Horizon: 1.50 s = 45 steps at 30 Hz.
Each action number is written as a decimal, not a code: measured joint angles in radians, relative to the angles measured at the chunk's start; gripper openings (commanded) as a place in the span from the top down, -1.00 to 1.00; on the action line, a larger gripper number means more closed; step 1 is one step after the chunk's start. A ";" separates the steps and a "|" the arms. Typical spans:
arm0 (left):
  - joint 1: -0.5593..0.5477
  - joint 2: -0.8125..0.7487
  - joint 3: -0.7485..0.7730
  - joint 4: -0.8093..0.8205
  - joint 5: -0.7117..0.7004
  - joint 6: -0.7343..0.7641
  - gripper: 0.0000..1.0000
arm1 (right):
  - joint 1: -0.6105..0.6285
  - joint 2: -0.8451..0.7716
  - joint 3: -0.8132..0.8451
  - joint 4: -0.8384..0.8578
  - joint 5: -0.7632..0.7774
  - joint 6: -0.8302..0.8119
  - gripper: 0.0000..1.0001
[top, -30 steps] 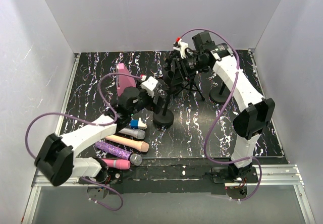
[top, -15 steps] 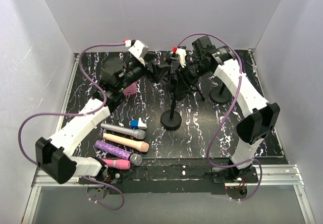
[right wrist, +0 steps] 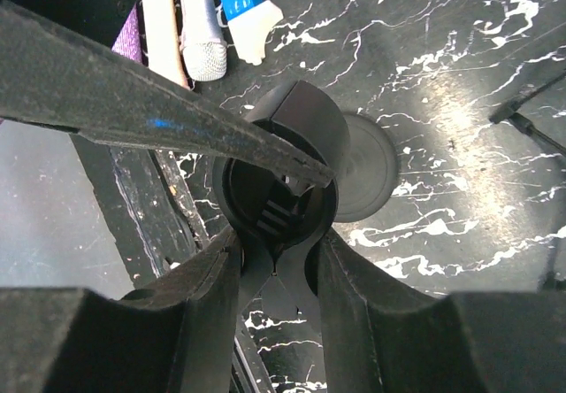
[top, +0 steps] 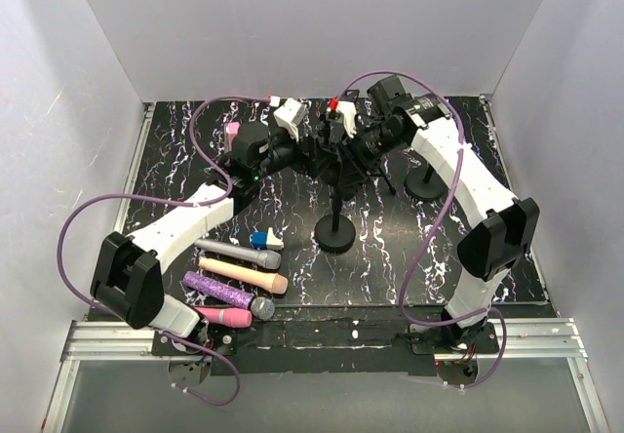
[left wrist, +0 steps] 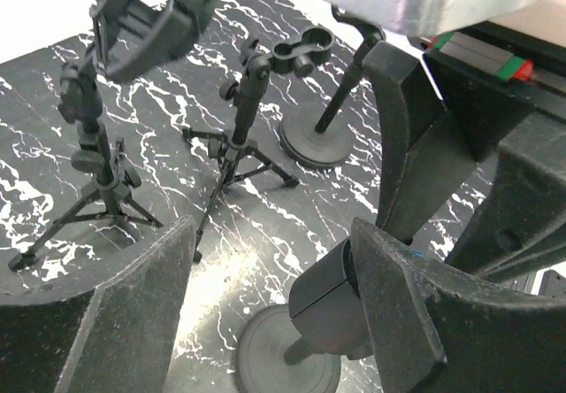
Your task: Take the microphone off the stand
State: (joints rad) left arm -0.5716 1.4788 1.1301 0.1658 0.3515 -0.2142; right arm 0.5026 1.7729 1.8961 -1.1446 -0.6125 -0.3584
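Note:
A black stand with a round base (top: pixel 337 234) rises mid-table. My right gripper (top: pixel 343 148) is shut on the two handles of its clip (right wrist: pixel 276 181), pinching them from behind. The clip's ring shows its ribbed inside. My left gripper (top: pixel 316 150) is open at the same clip, its right finger (left wrist: pixel 398 296) against the clip's black barrel (left wrist: pixel 332 300) and its left finger (left wrist: pixel 133 304) well apart. That finger also crosses the ring in the right wrist view. A pink box-like object peeks out behind the left forearm, mostly hidden.
Several microphones lie at the front left: grey (top: pixel 240 255), peach (top: pixel 244 275), purple glitter (top: pixel 224 292), pink (top: pixel 230 314). A blue-and-white piece (top: pixel 261 240) lies beside them. Two tripod stands (left wrist: pixel 237 136) and another round-base stand (top: pixel 425 181) crowd the back right.
My left arm swung up and right from just below the stand's clip to the clip, its jaws narrowing. The stand's base slid slightly right. The right gripper kept its grip.

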 measured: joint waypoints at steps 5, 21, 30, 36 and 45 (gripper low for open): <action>-0.008 -0.050 -0.087 0.035 0.000 0.025 -0.47 | 0.019 -0.013 -0.063 0.025 -0.011 -0.011 0.97; 0.040 -0.310 -0.037 -0.289 -0.524 0.140 -0.82 | 0.044 -0.001 -0.019 0.235 0.039 0.122 0.97; 0.077 -0.381 -0.035 -0.401 -0.621 0.181 -0.96 | 0.105 0.158 0.163 0.346 0.119 0.175 -0.28; 0.079 -0.380 -0.024 -0.441 -0.597 0.214 -0.96 | 0.092 0.196 0.235 0.301 0.222 0.247 -0.68; 0.148 -0.366 -0.022 -0.459 -0.568 0.239 -0.96 | 0.076 -0.105 0.117 0.268 0.295 0.382 -0.76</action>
State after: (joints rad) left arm -0.4240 1.1126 1.1080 -0.2928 -0.2161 0.0250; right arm 0.5781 1.6676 2.0136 -0.8768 -0.3176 0.0238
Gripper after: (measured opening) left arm 0.981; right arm 0.873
